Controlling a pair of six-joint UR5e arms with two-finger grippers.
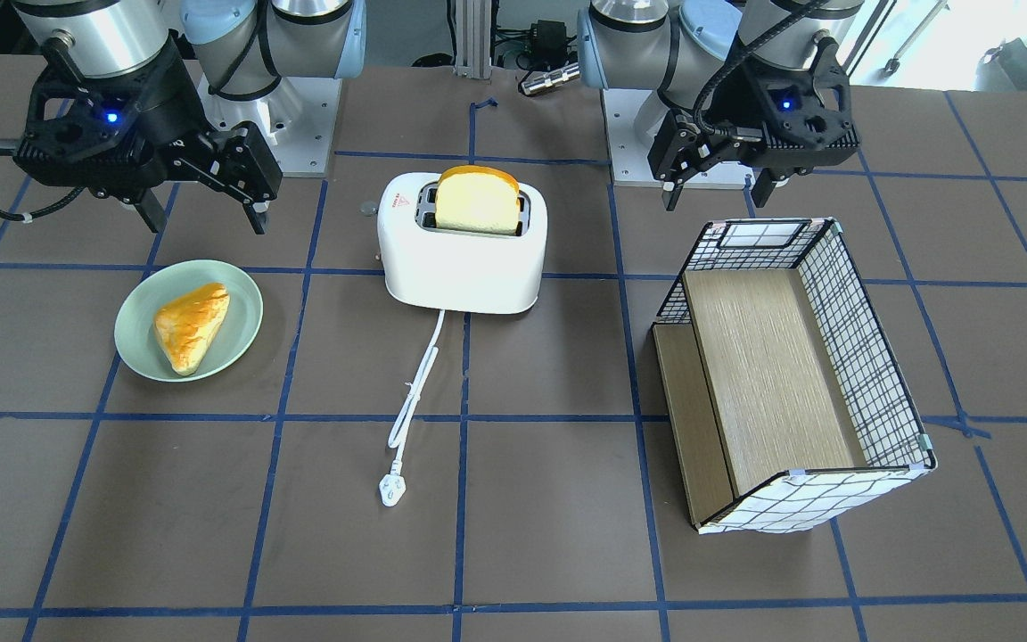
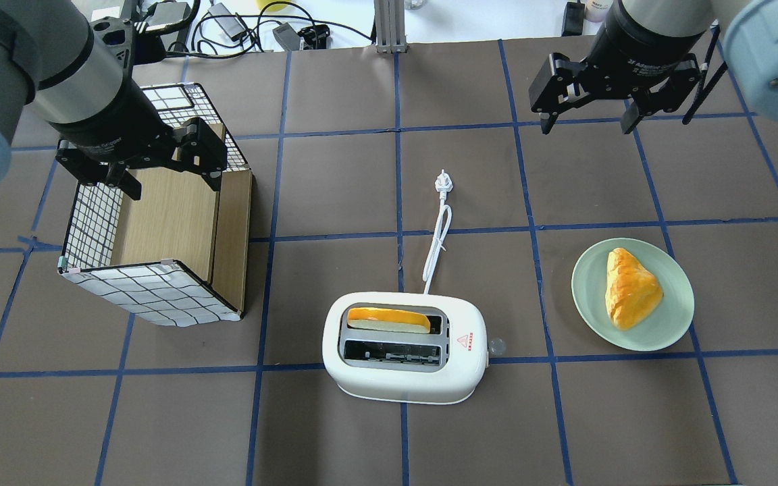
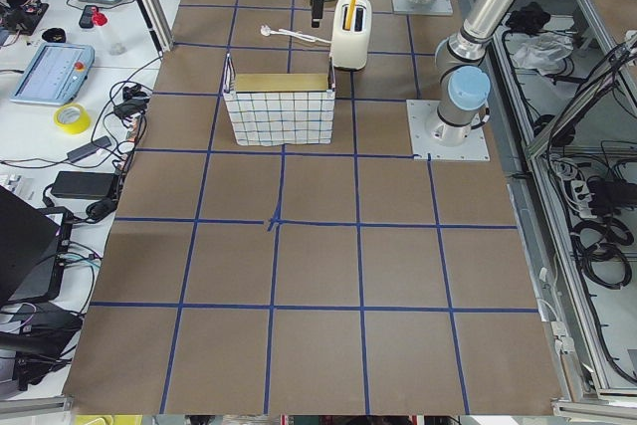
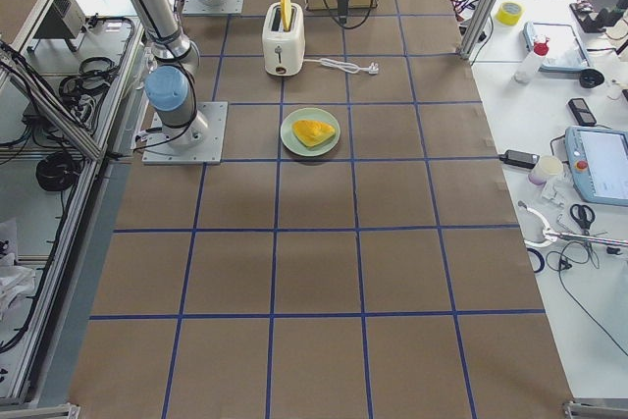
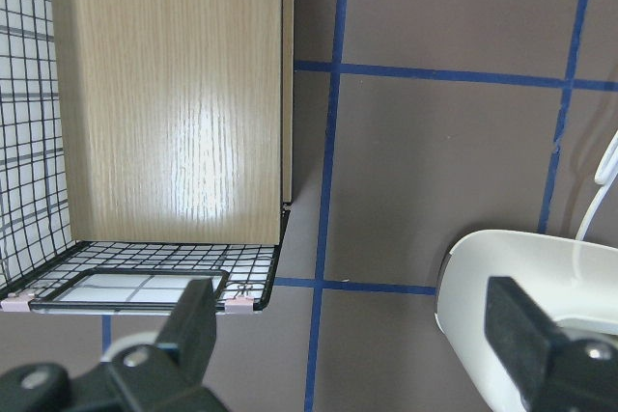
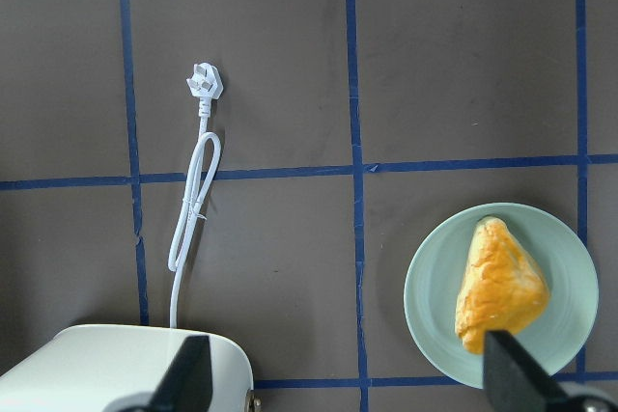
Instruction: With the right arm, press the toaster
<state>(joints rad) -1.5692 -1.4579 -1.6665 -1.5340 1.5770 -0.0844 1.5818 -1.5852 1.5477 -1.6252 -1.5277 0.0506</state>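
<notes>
One toaster (image 2: 406,351) sits well apart from the right hand (image 2: 587,127), spread wide.

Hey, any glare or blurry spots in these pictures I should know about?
Left wrist view: a bright sheen lies on the wooden panel, and the left hand at the bottom is out of focus. Right wrist view: the right hand is blurred too, while the cord and plate are sharp. Front-facing view: the top right corner is blown out by daylight.
</notes>
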